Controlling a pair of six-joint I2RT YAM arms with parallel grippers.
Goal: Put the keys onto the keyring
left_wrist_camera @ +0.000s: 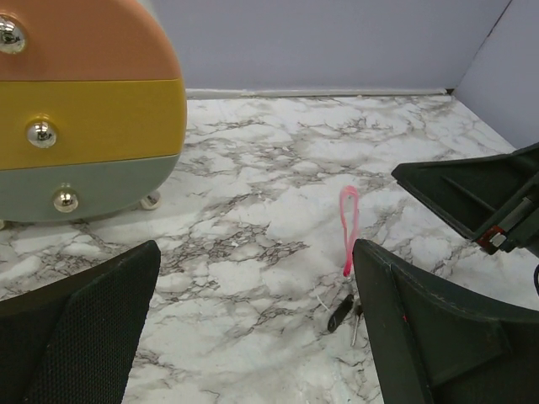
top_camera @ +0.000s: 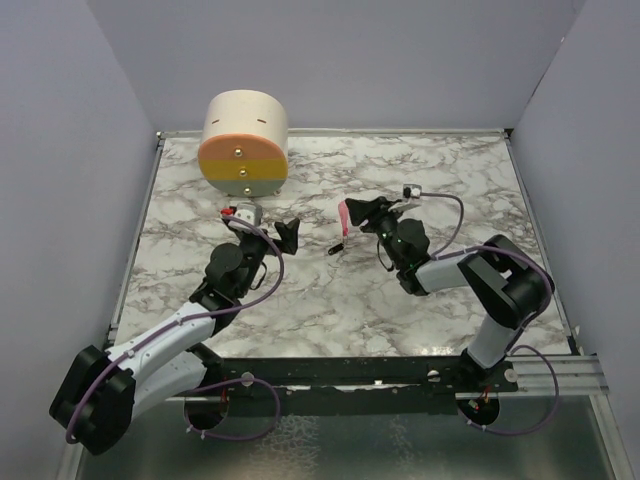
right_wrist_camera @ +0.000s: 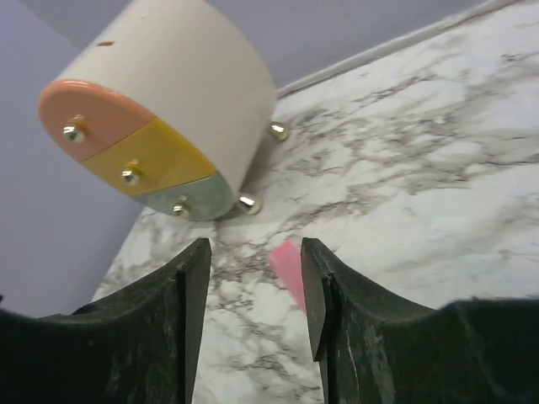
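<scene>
Item, far left: round drawer unit (top_camera: 243, 143) in peach, yellow and grey, standing on the marble bench (top_camera: 450, 180), well apart from the work. Item: left pincer (left_wrist_camera: 253, 252), spread fully wide and holding nothing, aimed across the bench at the keys. Item: keys (left_wrist_camera: 348, 231), a slim pink piece lying ahead and right of centre in the left wrist view, between the two pincers. Its long axis is nearly upright there, upper end high and lower end coming down to the bench. Item: keyring (left_wrist_camera: 340, 312), a small dark loop on the bench just below the pink piece's lower end; whether the two are joined is too small to tell. Item, right: right pincer (right_wrist_camera: 254, 252), jaws parted, with the pink piece showing in the gap close beside its right-hand finger; contact with that finger cannot be told. Judgement: the right arm is much the nearer, so any regrasp falls to it.
</scene>
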